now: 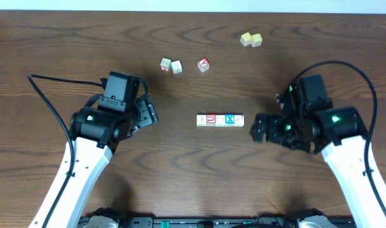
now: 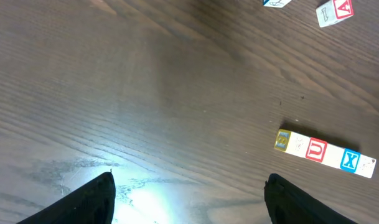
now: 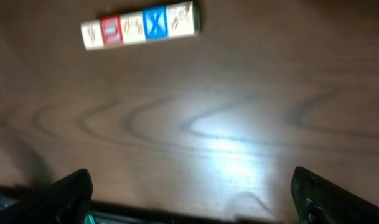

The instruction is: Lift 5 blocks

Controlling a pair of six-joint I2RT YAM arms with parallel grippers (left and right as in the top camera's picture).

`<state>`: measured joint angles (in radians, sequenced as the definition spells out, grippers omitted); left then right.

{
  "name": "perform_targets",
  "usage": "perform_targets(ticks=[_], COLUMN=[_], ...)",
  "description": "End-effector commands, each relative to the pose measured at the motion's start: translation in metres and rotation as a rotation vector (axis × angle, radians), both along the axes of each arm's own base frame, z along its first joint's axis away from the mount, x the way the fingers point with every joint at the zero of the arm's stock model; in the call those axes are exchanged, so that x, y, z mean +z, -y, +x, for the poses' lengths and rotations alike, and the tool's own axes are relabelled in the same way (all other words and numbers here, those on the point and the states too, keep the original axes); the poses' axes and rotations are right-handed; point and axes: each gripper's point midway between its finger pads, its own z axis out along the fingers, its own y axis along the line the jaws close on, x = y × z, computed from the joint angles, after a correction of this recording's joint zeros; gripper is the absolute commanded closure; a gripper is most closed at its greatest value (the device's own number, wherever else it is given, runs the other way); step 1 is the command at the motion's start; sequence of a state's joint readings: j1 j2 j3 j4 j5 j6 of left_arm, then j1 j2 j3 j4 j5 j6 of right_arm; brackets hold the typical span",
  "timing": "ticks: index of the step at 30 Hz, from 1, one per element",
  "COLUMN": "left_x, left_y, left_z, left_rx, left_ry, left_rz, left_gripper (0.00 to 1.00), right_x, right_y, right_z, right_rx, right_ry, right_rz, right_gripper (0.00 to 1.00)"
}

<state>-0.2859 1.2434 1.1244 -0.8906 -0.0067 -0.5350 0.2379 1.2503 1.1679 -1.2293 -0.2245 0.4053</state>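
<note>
The five blocks (image 1: 219,120) lie on the table (image 1: 193,183) as one straight row, each touching the next, and neither hand touches them. The row sits between the two hands, closer to the right one.

The left gripper (image 1: 147,114) stands wide open with nothing between its fingers. From its own camera the left gripper (image 2: 190,205) shows only two dark fingertips (image 2: 93,200) at the lower corners, bare wood between them. The blocks (image 2: 324,153) lie ahead of it and off to the right of its fingers, well apart. A yellow face shows at the near end, then a red mark and a blue X further along.

The right gripper (image 1: 257,128) is also spread wide and holds nothing. Its tips point at the end of the row, near but apart. In its wrist view the right gripper (image 3: 192,200) frames empty wood, and the blocks (image 3: 139,25) lie ahead and left of centre.

Beyond the row, away from both hands, stand a red-topped cube (image 1: 204,64) and two white cubes (image 1: 170,65). A yellow-green pair (image 1: 251,40) sits further off, toward the right hand's side.
</note>
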Motion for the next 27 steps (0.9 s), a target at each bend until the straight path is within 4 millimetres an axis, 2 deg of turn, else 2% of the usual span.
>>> perform_targets(ticks=[1, 5, 27], left_x=[0.000, 0.001, 0.001], left_y=[-0.004, -0.003, -0.003], left_z=[0.000, 0.001, 0.001], left_rx=[0.011, 0.011, 0.011], left_ry=[0.002, 0.006, 0.006], left_rz=[0.011, 0.010, 0.010], left_gripper=[0.22, 0.22, 0.20], right_x=[-0.004, -0.005, -0.007], right_y=[-0.003, -0.004, -0.001], right_z=[-0.015, -0.021, -0.026], right_rx=[0.031, 0.039, 0.043], right_ry=[-0.027, -0.051, -0.070], right_rz=[-0.017, -0.018, -0.032], right_gripper=[0.01, 0.01, 0.01])
